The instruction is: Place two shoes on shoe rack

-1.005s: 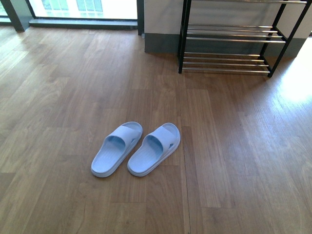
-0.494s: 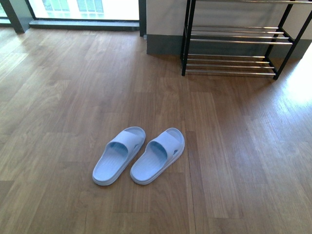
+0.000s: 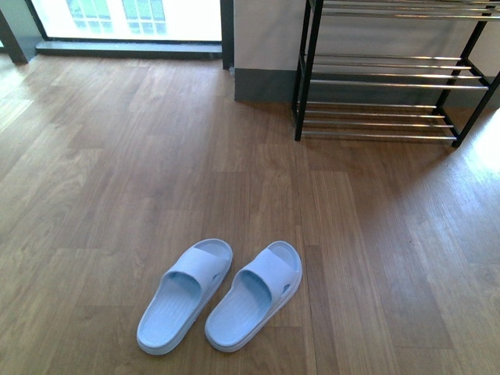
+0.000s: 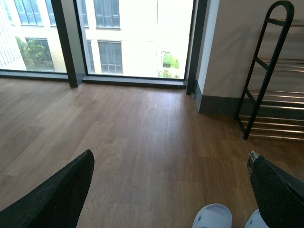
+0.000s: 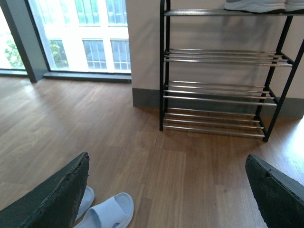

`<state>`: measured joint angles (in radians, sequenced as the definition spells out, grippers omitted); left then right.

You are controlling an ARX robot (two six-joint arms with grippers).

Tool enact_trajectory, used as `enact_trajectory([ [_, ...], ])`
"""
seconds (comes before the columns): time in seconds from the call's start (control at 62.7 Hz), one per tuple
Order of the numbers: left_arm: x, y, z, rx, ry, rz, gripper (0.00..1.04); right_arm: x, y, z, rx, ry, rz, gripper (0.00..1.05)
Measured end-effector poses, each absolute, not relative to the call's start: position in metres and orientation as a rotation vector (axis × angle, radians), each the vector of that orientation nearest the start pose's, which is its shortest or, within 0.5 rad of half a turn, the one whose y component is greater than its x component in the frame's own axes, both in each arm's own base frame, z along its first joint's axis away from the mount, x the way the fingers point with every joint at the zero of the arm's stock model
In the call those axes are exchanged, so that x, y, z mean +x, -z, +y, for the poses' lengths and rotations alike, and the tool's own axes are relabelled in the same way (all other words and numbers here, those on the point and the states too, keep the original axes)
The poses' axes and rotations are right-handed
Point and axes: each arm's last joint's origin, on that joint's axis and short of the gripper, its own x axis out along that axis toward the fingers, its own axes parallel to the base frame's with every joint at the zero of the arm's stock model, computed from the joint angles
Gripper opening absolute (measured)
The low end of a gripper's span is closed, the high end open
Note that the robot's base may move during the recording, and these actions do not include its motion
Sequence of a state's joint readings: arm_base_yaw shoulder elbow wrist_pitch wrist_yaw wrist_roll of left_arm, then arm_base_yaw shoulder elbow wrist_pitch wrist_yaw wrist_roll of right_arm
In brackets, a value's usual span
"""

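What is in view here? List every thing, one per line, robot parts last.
slippers: two, light blue, side by side on the floor near the robot, well short of the rack
shoe rack: one, black frame with chrome rods, against the far wall to the right
shoes on the rack: apparently two, white soles, on the top tier, cut off by the picture's edge
floor: one, brown wood planks
windows: several panes, dark frames, far wall on the left
wall: one, pale with a grey skirting, behind the rack
left gripper: one, black, open, empty, above the floor
right gripper: one, black, open, empty, above the floor
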<state>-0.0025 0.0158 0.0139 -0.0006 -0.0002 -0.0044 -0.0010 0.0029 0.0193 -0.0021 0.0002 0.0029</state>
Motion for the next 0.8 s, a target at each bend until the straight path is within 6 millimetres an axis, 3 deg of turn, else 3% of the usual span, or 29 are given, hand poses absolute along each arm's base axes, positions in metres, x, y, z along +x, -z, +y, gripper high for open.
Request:
enact_trajectory([
  [0.223,0.098,-0.167,0.000,-0.004,0.002,0.002,0.95,0.097,-0.170,0.000,0.003,0.005,-0.015,0.96],
  [0.303,0.098,-0.167,0.000,-0.005,0.002,0.002,0.95,0.098,-0.171,-0.001,0.009,0.143,-0.023,0.96],
  [0.542,0.098,-0.167,0.000,-0.004,0.002,0.002,0.95,0.107,-0.162,0.002,0.018,0.173,0.101,0.96],
  [0.638,0.098,-0.167,0.000,-0.004,0.002,0.002,0.95,0.126,-0.159,0.007,0.051,0.134,0.220,0.96],
  [0.797,0.098,-0.167,0.000,-0.004,0.002,0.002,0.95,0.195,-0.161,0.001,0.056,0.180,0.314,0.96],
])
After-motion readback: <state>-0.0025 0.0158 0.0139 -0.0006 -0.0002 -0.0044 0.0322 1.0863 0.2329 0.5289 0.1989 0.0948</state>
